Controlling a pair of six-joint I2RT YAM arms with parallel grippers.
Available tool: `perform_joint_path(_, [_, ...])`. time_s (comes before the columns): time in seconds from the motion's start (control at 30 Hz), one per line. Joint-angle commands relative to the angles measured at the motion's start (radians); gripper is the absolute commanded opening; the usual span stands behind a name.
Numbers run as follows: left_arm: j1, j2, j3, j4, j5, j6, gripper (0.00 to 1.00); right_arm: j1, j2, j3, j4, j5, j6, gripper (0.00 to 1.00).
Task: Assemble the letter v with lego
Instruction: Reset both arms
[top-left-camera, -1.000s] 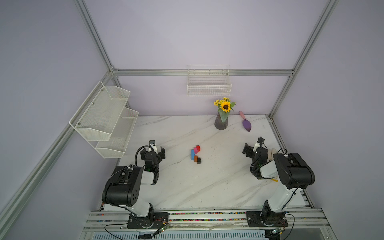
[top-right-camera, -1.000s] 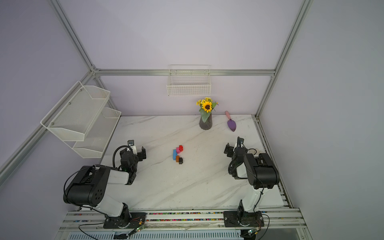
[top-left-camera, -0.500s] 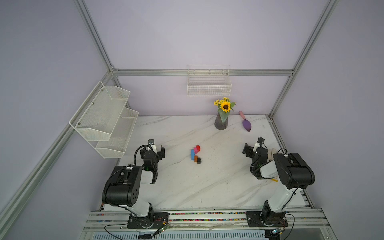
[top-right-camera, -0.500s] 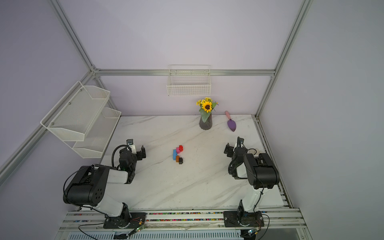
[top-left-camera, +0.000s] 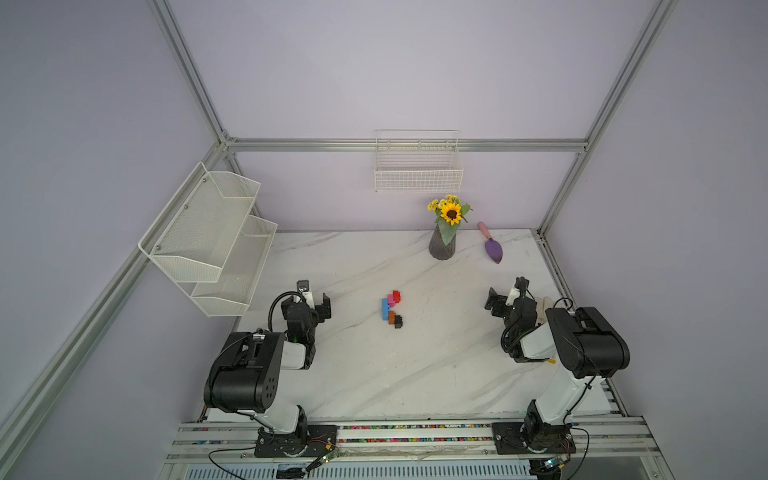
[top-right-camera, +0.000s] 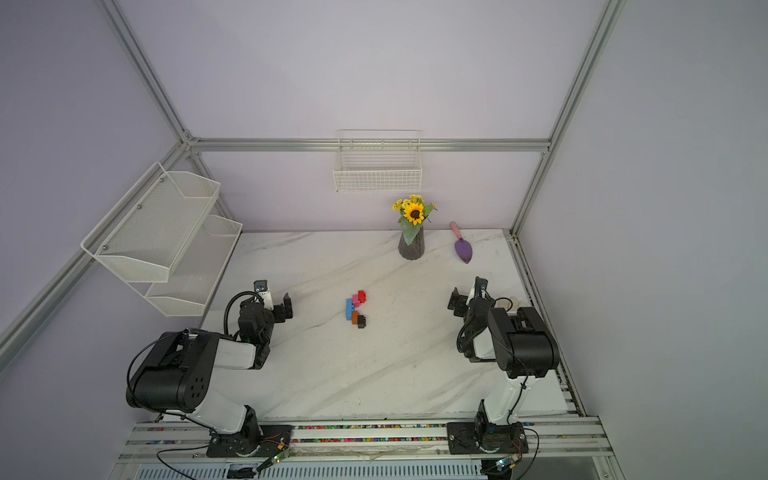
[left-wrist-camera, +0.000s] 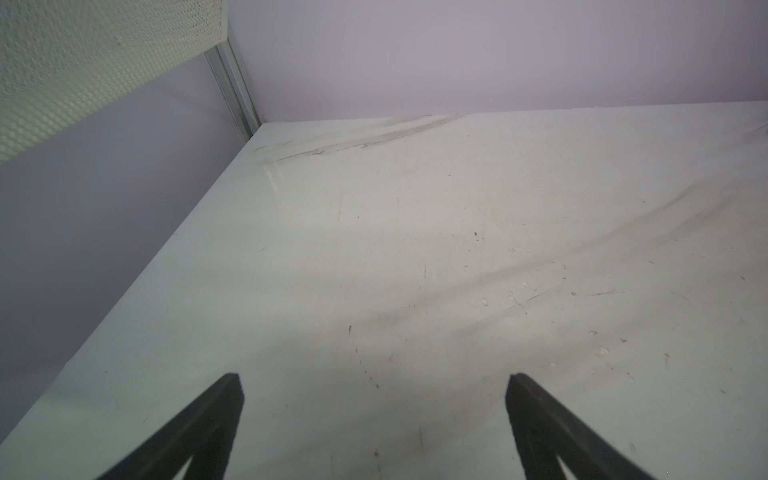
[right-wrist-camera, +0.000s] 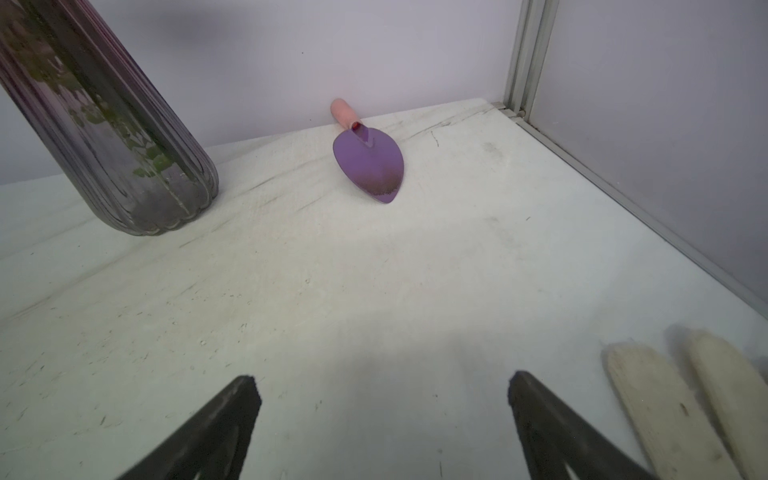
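Since neither wrist cam has a single brick in frame, I'm going off the overhead for this one. The lego (top-left-camera: 391, 309) sits in the middle of the table (top-left-camera: 415, 365), all five bricks bunched together and touching, well apart from both arms.

Taking the back wall as 12 o'clock, the light-blue brick (top-left-camera: 385, 309) has its long axis running 12 to 6 and sits on the 9 o'clock side of the bunch. The red brick (top-left-camera: 396, 295) and pink brick (top-left-camera: 391, 300) step off toward 1 or 2 o'clock. The orange-brown brick (top-left-camera: 391, 317) and black brick (top-left-camera: 398, 322) step off toward 4 or 5. So the letter v (top-right-camera: 355, 309) lies on its side, point at 9 and mouth at 3 (looks done to me, though I can't tell from up here if every stud is seated).

The left gripper (top-left-camera: 316, 297) has its jaws spread wide on nothing, and so does the right gripper (top-left-camera: 505, 297). Both aim roughly at 12, so the bricks are off to the side of the fingers: 3 o'clock from the left gripper, 9 o'clock from the right. The left looks a bit nearer and faces the blue point. If a press-down is wanted, I'd swing the left in, with the jaws straddling the blue brick's short side.
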Motion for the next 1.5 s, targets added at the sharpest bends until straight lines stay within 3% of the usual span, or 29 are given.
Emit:
perform_joint_path(0.0, [0.015,-0.009,0.026,0.026,0.020,-0.004,1.00,0.015,-0.001,0.032,-0.032,-0.024,-0.031,0.97])
perform_joint_path(0.1, [0.015,-0.023,-0.018,0.089,0.052,0.006,1.00,0.015,-0.004,-0.011,0.047,-0.043,-0.034,0.97])
perform_joint_path(0.17, [0.015,-0.014,-0.032,0.131,0.012,-0.006,1.00,0.015,0.001,-0.040,0.109,-0.020,-0.031,0.97])
perform_joint_path(0.27, [0.015,-0.012,-0.003,0.076,0.018,-0.004,1.00,0.015,-0.005,0.027,-0.030,0.029,-0.012,0.97])
perform_joint_path(0.33, [0.015,-0.011,0.035,0.001,0.033,-0.002,1.00,0.019,-0.001,0.028,-0.021,0.017,-0.024,0.97])
perform_joint_path(0.9, [0.020,-0.012,0.026,0.022,0.048,0.004,1.00,0.020,-0.004,0.027,-0.025,0.016,-0.024,0.97])
perform_joint_path(1.2, [0.018,-0.014,-0.053,0.175,0.044,0.004,1.00,0.020,-0.003,0.029,-0.026,0.012,-0.025,0.97])
perform_joint_path(1.37, [0.018,-0.036,0.024,-0.018,0.046,-0.003,1.00,0.019,-0.006,-0.028,0.078,-0.037,-0.038,0.97])
perform_joint_path(1.47, [0.018,-0.004,-0.031,0.146,0.093,0.027,1.00,0.019,0.003,-0.050,0.129,-0.023,-0.035,0.97])
